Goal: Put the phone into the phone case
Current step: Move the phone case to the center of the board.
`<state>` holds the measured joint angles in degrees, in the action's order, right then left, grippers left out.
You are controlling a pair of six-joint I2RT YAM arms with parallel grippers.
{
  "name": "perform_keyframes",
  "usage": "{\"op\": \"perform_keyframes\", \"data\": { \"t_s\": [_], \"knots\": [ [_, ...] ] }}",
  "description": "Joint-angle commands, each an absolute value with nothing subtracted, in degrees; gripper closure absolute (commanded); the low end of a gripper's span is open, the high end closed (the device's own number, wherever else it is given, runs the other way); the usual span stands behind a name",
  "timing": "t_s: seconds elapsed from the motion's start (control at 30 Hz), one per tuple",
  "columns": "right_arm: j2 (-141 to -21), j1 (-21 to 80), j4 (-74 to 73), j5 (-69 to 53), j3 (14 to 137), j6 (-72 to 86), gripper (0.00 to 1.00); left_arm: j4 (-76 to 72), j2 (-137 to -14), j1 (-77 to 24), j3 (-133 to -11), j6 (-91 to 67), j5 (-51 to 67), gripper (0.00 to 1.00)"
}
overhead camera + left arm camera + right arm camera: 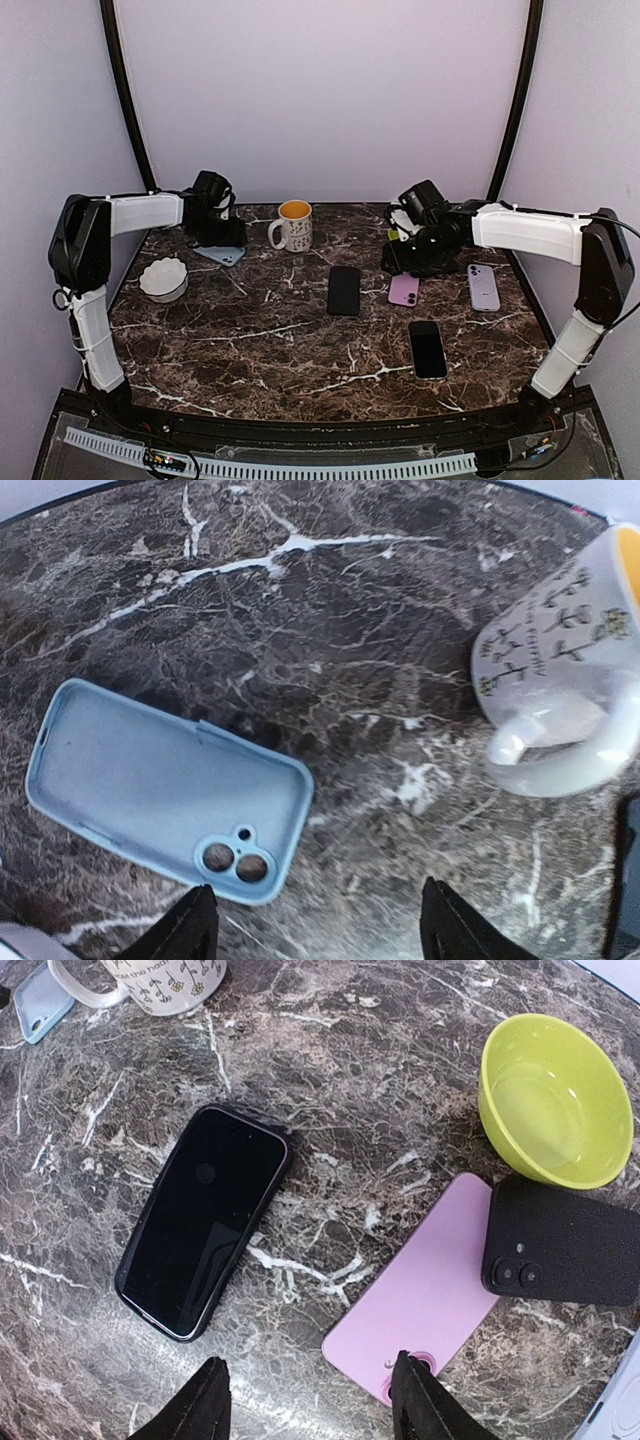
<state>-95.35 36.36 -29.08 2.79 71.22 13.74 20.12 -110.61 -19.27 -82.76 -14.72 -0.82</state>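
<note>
A light blue phone case (165,785) lies open side up at the back left of the marble table (250,340); it also shows in the top view (227,255). My left gripper (315,900) is open just above it, the case's camera corner near the left finger; in the top view the left gripper (222,240) is over the case. A black phone (344,290) lies screen up mid-table and shows in the right wrist view (205,1220). My right gripper (308,1375) is open and empty, between that phone and a pink phone-shaped item (430,1295).
A mug (293,225) stands right of the blue case. A white bowl (163,278) sits at the left. A green bowl (555,1100) and a black camera-side-up item (565,1245) lie under my right arm. A purple phone (483,287) and another black phone (427,348) lie on the right.
</note>
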Motion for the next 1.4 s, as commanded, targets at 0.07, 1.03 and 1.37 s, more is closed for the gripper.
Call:
{"op": "perform_keyframes", "data": {
  "t_s": [0.07,1.03,1.37],
  "knots": [
    [-92.5,36.4,-29.1,3.7,70.4,12.5,0.45,25.8,-119.1,-19.0,-90.5,-8.5,-3.8,0.37],
    [-90.4,36.5,-30.6,2.9,69.3,13.1,0.46,21.2,-112.4,-25.4,-77.8,-7.7,-1.5,1.0],
    [-89.0,36.5,-30.8,2.5,69.4,13.5,0.45,20.0,-97.0,-38.4,-61.3,-17.6,-0.9,1.0]
  ]
}}
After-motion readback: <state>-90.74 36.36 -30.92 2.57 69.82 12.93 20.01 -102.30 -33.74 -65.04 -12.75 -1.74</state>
